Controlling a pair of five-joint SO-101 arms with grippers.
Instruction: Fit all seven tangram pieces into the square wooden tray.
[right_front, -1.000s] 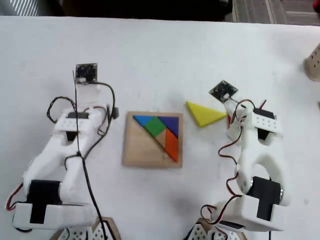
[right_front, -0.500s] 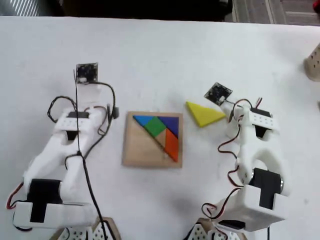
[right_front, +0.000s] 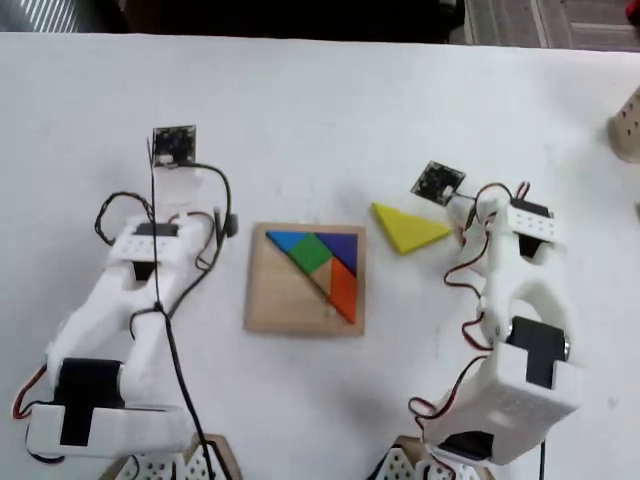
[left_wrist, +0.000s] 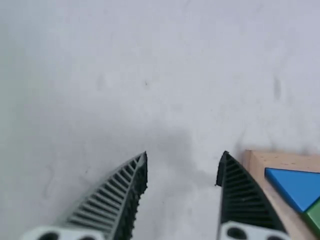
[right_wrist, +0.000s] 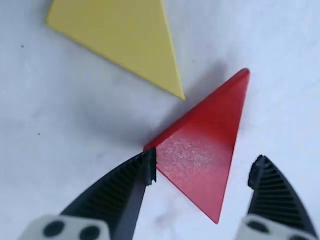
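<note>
— Claws first: how are they seen?
— Both are seen spread wide, and nothing is gripped by either. The left claw is held low over bare bench. The right claw is set low over the red triangle.
— Where is the red triangle placed against that claw?
— It is laid flat on the bench between the two fingers. One of its corners is met by the tip of one finger, and the other finger is kept apart from it by a strip of bench.
— And the yellow triangle?
— The yellow triangle is found just ahead of the right claw's fingertips, flat on the bench. Its sharp corner is brought close to one of the red triangle's shorter edges. The two are not touching.
— What is seen by the left claw?
— A corner of the wooden tray is seen just beside the outer side of one finger, with a blue piece seated inside it.
— How is the tray filled?
— In the high view, the blue piece, a green piece, a purple piece and an orange piece are packed together in the part of the tray turned towards the right claw. The part towards the left claw is seen as bare wood. The tray is placed between the two claws.
</note>
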